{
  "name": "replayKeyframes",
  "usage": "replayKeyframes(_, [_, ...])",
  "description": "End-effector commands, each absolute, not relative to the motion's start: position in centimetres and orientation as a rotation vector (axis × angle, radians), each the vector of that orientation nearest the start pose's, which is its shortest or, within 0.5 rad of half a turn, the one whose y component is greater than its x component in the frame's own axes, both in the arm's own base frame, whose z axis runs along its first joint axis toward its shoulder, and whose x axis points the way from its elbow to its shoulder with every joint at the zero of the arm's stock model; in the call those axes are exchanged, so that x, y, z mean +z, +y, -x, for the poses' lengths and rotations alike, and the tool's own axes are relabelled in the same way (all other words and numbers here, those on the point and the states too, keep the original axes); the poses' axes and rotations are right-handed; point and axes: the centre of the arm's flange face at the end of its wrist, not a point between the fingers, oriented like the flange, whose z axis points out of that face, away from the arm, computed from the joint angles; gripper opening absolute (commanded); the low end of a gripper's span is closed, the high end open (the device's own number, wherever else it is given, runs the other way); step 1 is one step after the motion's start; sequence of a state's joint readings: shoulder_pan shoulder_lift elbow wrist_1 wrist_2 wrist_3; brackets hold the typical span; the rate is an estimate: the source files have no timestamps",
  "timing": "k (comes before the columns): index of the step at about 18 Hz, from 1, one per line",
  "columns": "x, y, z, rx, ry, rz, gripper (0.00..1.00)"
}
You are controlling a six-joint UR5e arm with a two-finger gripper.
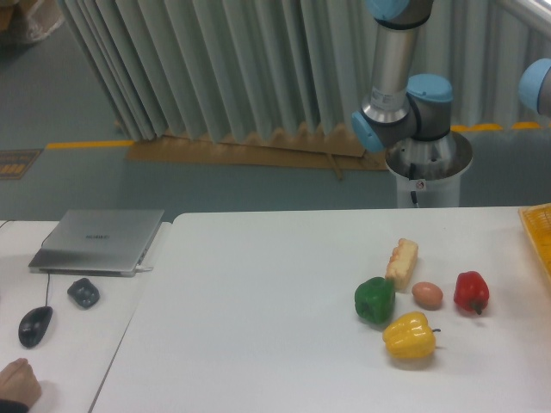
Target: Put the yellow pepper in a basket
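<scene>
Pleated grey curtains hang behind the white counter (pixel 258 310) you are working at, with a yellow floor line and flattened cardboard below them. You cannot see the jaws: only the arm's base (pixel 428 159) and its blue-capped joints show at the back right, so places relative to the jaws cannot be given and whether they are released or clenched cannot be told.

Your target, the yellow pepper (pixel 409 335), sits on the counter at the front of a small cluster, stem pointing to the picture's right. Just behind it to the picture's left is the green pepper (pixel 374 299), close enough that you cannot tell if they touch. The egg (pixel 427 295) lies behind the yellow pepper, between the green pepper and the red pepper (pixel 471 292). A pale block of food (pixel 402 262) stands tilted just behind the green pepper.

The basket (pixel 539 237) shows only as a yellow-orange latticed edge at the right border, well apart from the yellow pepper.

On the adjoining counter to the picture's left you have a closed laptop (pixel 99 240), a small dark object (pixel 83 292), a black mouse (pixel 35 325) and a person's hand (pixel 19 384) at the bottom corner.
</scene>
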State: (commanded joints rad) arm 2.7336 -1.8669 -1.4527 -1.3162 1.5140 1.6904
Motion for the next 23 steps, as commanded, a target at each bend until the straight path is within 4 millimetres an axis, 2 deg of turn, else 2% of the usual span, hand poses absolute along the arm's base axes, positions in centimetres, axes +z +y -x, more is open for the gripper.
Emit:
replayKeyframes(12, [41.61, 37.3, 51.38, 0.138, 0.799, 2.958, 1.0])
replayKeyframes(23, [40.95, 37.53, 52.0, 0.162, 0.76, 2.966, 1.0])
